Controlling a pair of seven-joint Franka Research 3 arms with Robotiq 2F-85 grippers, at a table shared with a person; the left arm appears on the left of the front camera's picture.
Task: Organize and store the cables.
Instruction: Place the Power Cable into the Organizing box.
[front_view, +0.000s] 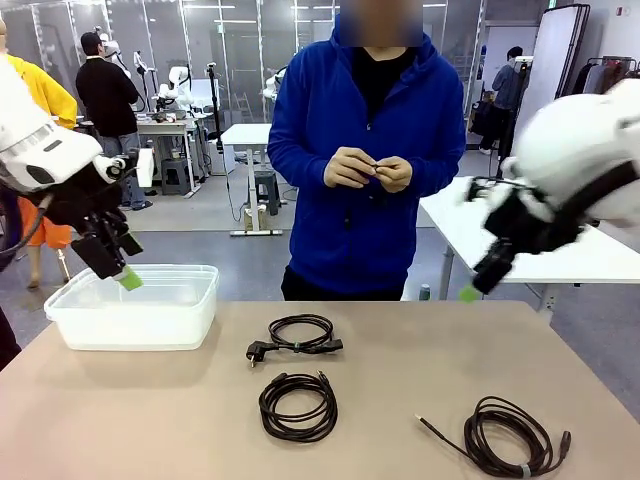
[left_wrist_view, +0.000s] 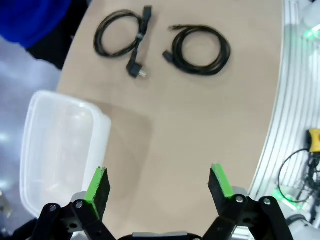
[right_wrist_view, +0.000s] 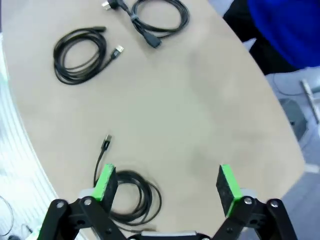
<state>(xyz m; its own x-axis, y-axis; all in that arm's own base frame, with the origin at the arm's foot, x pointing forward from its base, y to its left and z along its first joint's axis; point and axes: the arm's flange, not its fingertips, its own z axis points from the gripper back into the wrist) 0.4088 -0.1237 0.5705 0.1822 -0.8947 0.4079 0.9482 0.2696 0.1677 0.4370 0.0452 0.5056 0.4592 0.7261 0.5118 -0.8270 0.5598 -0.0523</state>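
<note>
Three black cable coils lie on the tan table (front_view: 400, 370). A coil with a power plug (front_view: 297, 335) (left_wrist_view: 121, 36) (right_wrist_view: 152, 17) is nearest the person. A plain round coil (front_view: 298, 405) (left_wrist_view: 201, 50) (right_wrist_view: 80, 55) lies in the middle. A larger coil with a loose end (front_view: 507, 437) (right_wrist_view: 131, 196) sits at the front right. My left gripper (front_view: 125, 272) (left_wrist_view: 159, 186) hangs open above the bin's near corner. High over the table's right side, my right gripper (front_view: 478, 285) (right_wrist_view: 167, 182) is open, above the larger coil. The person's hands (front_view: 368, 168) hold something small at chest height.
An empty clear plastic bin (front_view: 135, 305) (left_wrist_view: 57, 150) stands at the table's far left. The person in a blue top stands at the far edge, behind the plug coil. Other tables and people are farther back.
</note>
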